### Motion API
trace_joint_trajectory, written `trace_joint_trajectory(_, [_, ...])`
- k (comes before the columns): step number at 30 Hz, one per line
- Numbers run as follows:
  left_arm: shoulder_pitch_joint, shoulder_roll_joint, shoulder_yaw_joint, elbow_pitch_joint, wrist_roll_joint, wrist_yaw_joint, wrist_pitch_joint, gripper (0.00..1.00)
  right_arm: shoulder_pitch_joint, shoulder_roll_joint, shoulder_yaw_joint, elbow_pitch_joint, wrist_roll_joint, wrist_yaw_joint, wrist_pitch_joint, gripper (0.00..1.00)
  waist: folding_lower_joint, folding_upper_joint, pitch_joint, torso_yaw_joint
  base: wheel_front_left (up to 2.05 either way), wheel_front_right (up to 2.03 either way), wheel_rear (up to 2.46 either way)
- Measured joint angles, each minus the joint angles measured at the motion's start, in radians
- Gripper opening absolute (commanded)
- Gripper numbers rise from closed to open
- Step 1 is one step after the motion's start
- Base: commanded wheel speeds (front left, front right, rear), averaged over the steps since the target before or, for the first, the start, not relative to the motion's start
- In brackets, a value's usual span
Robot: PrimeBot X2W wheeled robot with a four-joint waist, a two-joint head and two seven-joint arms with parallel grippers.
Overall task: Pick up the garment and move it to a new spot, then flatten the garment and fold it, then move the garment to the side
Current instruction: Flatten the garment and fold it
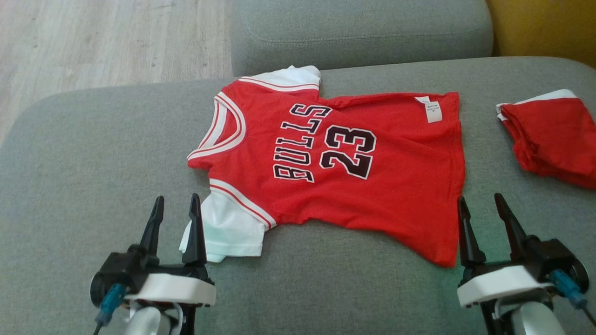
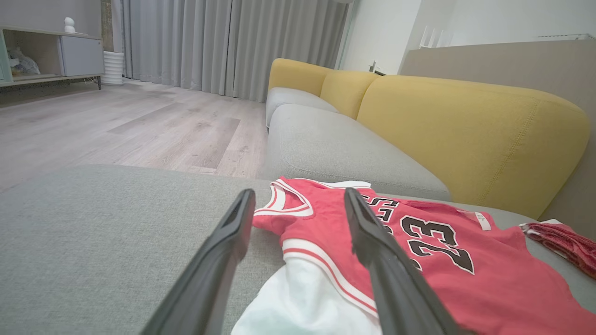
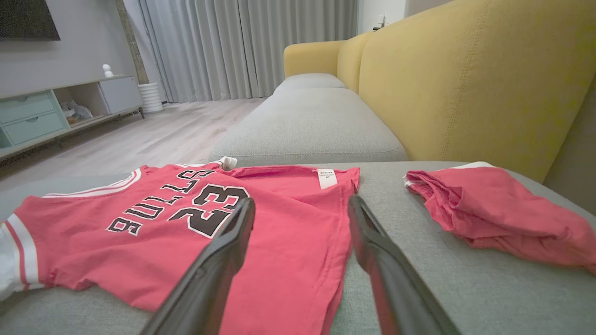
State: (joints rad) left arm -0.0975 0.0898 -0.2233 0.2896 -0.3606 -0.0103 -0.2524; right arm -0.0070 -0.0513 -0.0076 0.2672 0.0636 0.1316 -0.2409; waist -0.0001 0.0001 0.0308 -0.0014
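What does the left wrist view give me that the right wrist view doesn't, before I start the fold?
Left wrist, not right wrist: the open left gripper, poised at the near white sleeve of the jersey.
Right wrist, not left wrist: the open right gripper, poised over the jersey's hem, and a dark screen on the wall.
Both: the jersey spread out, the folded red garment beside it, the grey seat, the yellow backrest and the curtains.

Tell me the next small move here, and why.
Probably lower both open jaws onto the near edge of the jersey: left jaws at the white sleeve, right jaws at the hem corner. It lies spread and unfolded on the grey cushion, with both jaws hovering at that edge.
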Motion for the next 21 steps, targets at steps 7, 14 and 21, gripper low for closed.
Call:
trace_joint_trajectory(7, [0.001, 0.000, 0.013, 0.026, 0.030, -0.006, 0.001, 1.00, -0.004, 0.004, 0.005, -0.037, 0.034, 0.000, -0.006, 1.00, 0.0001, 0.0000, 0.013, 0.003, 0.00, 0.00, 0.00])
trace_joint_trajectory(14, [-0.003, 0.020, -0.001, 0.168, 0.063, 0.043, 0.108, 1.00, -0.004, 0.004, 0.009, -0.044, 0.034, 0.000, -0.006, 1.00, 0.0001, 0.0000, 0.038, 0.009, 0.00, 0.00, 0.00])
trace_joint_trajectory(21, [-0.036, 0.027, -0.004, 0.250, 0.063, 0.045, 0.137, 1.00, -0.006, 0.004, 0.019, -0.044, 0.034, 0.000, -0.006, 1.00, 0.0001, 0.0000, 0.062, 0.000, 0.00, 0.00, 0.00])
